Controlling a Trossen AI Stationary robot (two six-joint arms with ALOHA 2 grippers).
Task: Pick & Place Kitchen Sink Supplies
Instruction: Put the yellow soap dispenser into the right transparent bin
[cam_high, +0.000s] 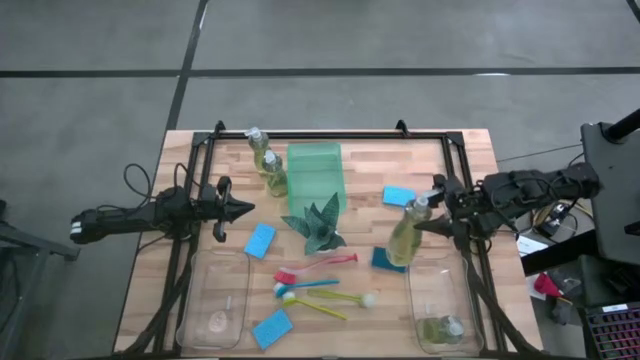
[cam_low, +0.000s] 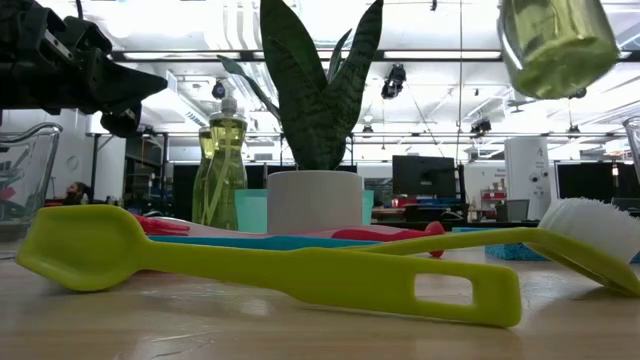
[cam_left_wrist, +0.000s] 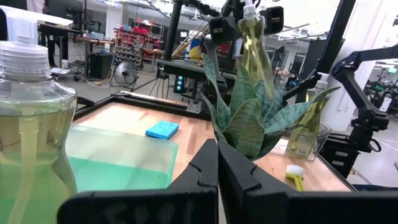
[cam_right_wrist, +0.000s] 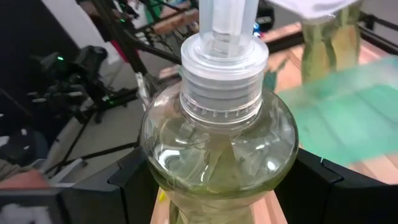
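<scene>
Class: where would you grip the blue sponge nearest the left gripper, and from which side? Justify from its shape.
Grip the blue sponge across its short width, from straight above. It lies flat on the table with both long edges clear, so a sideways approach would probably just push it. The left gripper, now shut, must open first.

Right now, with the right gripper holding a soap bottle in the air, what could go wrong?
1. The right gripper holds the soap bottle only at the shoulder below its cap, so the bottle may swing or slip.
2. The clear bin below already contains one bottle, so the lowered bottle could knock against it.
3. The plant stands close by and could be brushed.
</scene>
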